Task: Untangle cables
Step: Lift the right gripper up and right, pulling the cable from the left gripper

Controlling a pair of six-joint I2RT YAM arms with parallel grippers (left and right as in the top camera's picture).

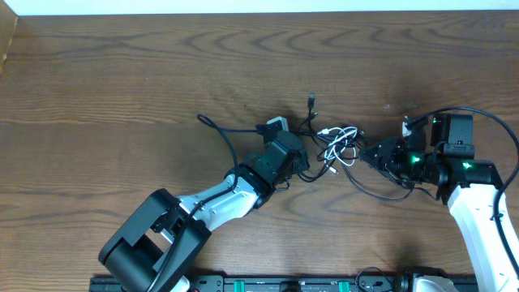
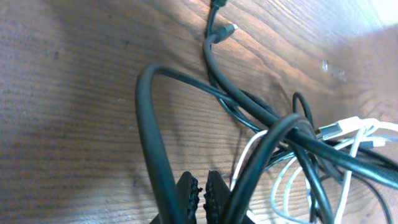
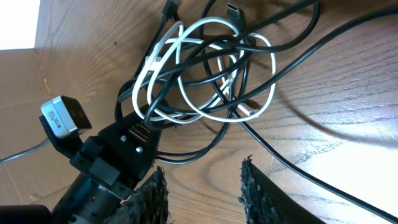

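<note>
— Firstly, grippers?
— Two. Left gripper (image 2: 199, 198): clenched, ribbed pads together, black strands alongside. Right gripper (image 3: 204, 193): parted, bare wood between.
— Cables (image 1: 336, 144)?
— One knot, mid-table (image 1: 122, 81), between both grippers. White cable (image 3: 272, 68): one, thin, looped. Black cables (image 2: 249, 102): several, smooth; count unclear.

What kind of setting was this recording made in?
Probably a robotics lab bench: a wood-grain table, a left arm and right arm based at its near edge, tangled cables between them.
</note>
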